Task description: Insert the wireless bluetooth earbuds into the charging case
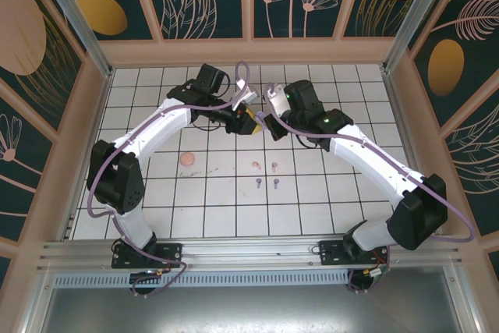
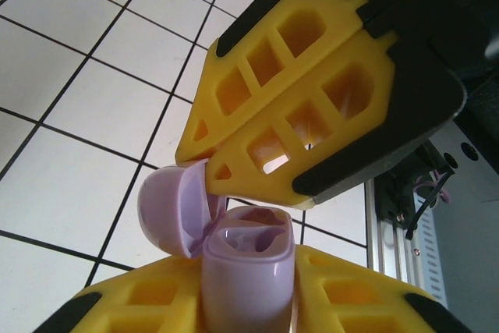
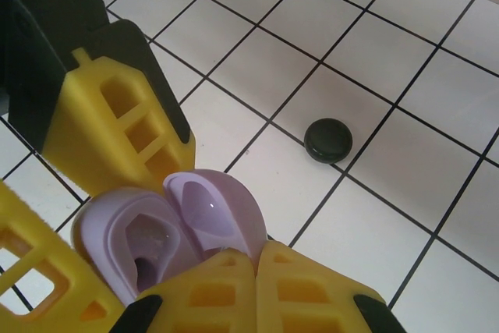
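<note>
My left gripper (image 1: pixel 248 121) (image 2: pixel 249 290) is shut on the body of a lilac charging case (image 2: pixel 248 271) (image 3: pixel 129 243), held above the tiled table. Its hinged lid (image 2: pixel 168 208) (image 3: pixel 214 212) stands open, and the sockets inside look empty. My right gripper (image 1: pixel 269 126) (image 3: pixel 257 259) is shut, with the lid's edge between its fingers. On the tiles below lie two pale pink earbuds (image 1: pixel 256 165) (image 1: pixel 274 165) and two lilac earbuds (image 1: pixel 258 182) (image 1: pixel 276 182).
A round pink case (image 1: pixel 187 158) lies on the tiles to the left of the earbuds. A black closed case (image 3: pixel 327 139) rests on the floor beyond the right gripper. Walls ring the table (image 1: pixel 140 216) at the sides and back.
</note>
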